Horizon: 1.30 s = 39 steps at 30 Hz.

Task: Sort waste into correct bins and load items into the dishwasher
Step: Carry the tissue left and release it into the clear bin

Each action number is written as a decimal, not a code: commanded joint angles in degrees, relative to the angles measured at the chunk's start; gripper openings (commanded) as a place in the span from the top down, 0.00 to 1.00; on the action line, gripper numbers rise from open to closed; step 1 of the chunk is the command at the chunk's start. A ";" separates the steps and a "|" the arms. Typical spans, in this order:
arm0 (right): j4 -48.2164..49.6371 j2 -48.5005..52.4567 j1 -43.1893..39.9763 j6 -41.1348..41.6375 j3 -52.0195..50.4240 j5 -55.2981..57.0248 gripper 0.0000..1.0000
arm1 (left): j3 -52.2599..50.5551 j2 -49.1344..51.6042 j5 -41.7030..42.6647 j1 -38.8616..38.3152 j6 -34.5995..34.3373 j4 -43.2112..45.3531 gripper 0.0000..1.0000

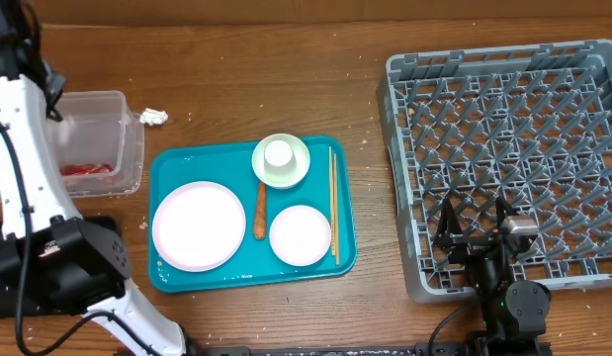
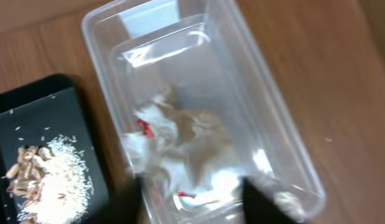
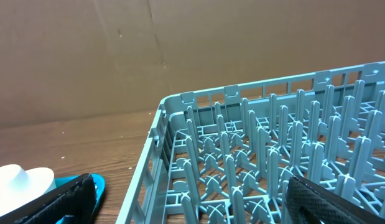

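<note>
A teal tray [image 1: 172, 168] holds a pink plate [image 1: 199, 225], a small white plate [image 1: 300, 235], a green bowl [image 1: 296, 170] with a white cup [image 1: 277, 154] in it, a carrot [image 1: 260, 211] and chopsticks [image 1: 333, 203]. A crumpled tissue [image 1: 153, 117] lies on the table. My left gripper [image 2: 195, 202] is open and empty above a clear bin [image 2: 273, 124] that holds tissue waste [image 2: 186, 143] with red bits. My right gripper [image 1: 479, 232] is open and empty over the front left of the blue-grey dish rack [image 1: 503, 148]; it also shows in the right wrist view [image 3: 198, 205].
A black bin [image 2: 49, 106] with rice and food scraps [image 2: 55, 177] stands beside the clear bin. The clear bin [image 1: 98, 104] sits left of the tray. The left arm's white body [image 1: 34, 188] covers the table's left edge. A cardboard wall [image 3: 180, 50] stands behind the rack.
</note>
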 commanded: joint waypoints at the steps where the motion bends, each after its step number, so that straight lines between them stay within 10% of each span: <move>1: 0.33 -0.46 0.46 -0.20 -0.57 0.37 0.00 | -0.61 1.11 3.76 1.49 1.73 -1.09 0.00; 12: 0.33 -0.46 0.46 -0.20 -0.57 0.37 0.00 | -0.44 -0.94 29.14 -9.49 22.10 0.57 0.05; 19: 0.33 -0.46 0.46 -0.20 -0.57 0.37 0.00 | -0.50 3.65 10.05 -23.69 39.43 4.37 0.02; 28: 0.33 -0.46 0.46 -0.20 -0.57 0.37 0.00 | -0.50 14.23 6.99 -23.15 67.82 8.50 0.14; 39: 0.33 -0.46 0.46 -0.20 -0.57 0.37 0.00 | -0.50 19.69 0.52 -22.34 100.26 18.78 0.00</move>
